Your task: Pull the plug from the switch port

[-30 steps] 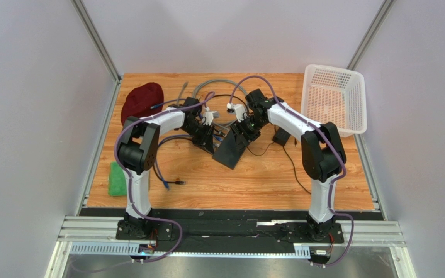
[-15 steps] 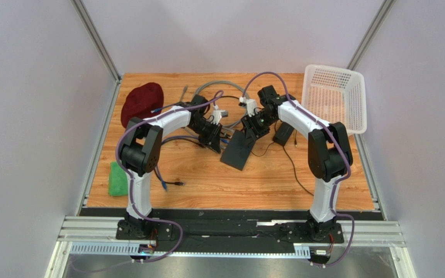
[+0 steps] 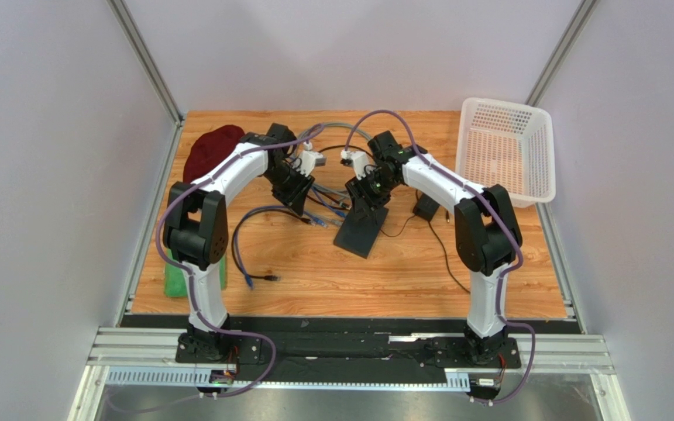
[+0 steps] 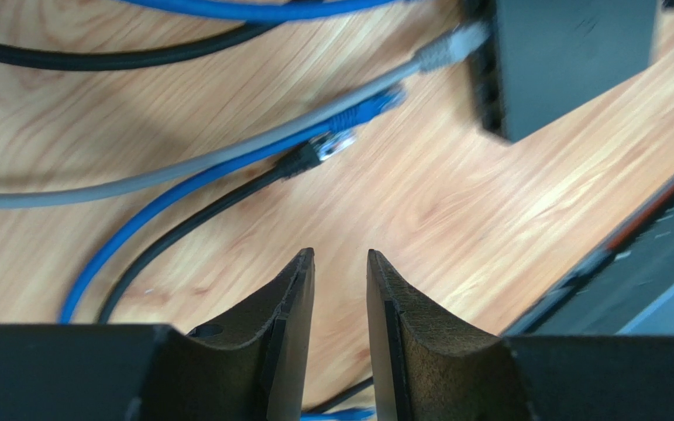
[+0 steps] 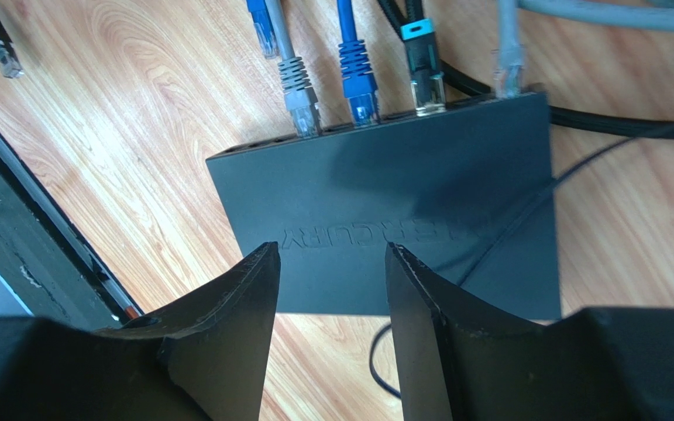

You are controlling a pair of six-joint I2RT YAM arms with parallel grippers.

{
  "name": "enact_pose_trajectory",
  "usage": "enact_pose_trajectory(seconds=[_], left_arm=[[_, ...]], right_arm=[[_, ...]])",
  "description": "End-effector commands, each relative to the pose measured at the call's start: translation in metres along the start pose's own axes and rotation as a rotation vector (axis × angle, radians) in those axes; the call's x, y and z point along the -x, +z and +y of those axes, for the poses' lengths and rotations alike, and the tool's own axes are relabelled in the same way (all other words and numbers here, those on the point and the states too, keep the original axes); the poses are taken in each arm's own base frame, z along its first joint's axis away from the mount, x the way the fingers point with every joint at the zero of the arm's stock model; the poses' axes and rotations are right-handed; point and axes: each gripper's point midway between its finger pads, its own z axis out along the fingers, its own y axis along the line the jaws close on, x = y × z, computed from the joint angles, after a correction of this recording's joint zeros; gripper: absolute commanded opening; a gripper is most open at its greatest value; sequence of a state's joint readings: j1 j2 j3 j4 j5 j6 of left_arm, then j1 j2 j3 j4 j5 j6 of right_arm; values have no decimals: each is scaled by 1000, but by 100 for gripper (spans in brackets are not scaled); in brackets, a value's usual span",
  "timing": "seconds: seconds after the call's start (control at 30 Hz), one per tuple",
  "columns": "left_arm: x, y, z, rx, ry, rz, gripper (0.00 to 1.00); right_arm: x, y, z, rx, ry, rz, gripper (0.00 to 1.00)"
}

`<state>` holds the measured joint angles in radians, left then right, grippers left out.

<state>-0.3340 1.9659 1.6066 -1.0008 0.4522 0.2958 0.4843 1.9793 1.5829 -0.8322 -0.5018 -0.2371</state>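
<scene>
Grey walls bound three sides of the wooden desk [image 3: 420,272]. Open wood runs from the switch [image 3: 362,226], at centre, to the near edge, and a white basket [image 3: 506,149] fills the right rear corner. Right wrist view: right end effector [image 5: 332,254] over the switch, fingers well parted, empty; a blue plug [image 5: 360,92] at the socket edge among three others. Left wrist view only: left end effector [image 4: 339,263], narrow gap, empty; a loose blue connector [image 4: 374,103] lies just off the switch's corner.
</scene>
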Motion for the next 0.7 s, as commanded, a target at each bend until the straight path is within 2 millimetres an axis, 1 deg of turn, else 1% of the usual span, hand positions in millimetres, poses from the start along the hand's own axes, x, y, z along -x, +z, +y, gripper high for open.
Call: enact_pose_trajectory(seconds=[0.0,0.03,0.13,0.23,0.27,0.33,0.47,0.53,0.67], left_arm=[[2,-23,18,123,277,-14,38],[-1,-23,27,154,339,6,38],[4,-26,41,215,459,12,39],[8,-25,50,245,535,15,39],[8,-22,52,242,542,21,39],[9,-19,52,225,562,30,39],[5,-7,56,195,571,58,39],[3,-3,55,171,582,65,38],[-4,8,56,134,579,95,38]], right_arm=[[1,14,-7,-22,9,7,52],[0,14,-7,-22,8,7,52],[-1,13,-6,-19,7,12,52],[-2,13,-6,-17,10,16,52],[-2,13,-5,-15,10,16,52],[-2,11,-4,-16,9,14,52],[-5,5,-2,-24,0,13,52],[-5,2,-1,-28,-6,9,52],[-11,3,-1,-28,0,21,52]])
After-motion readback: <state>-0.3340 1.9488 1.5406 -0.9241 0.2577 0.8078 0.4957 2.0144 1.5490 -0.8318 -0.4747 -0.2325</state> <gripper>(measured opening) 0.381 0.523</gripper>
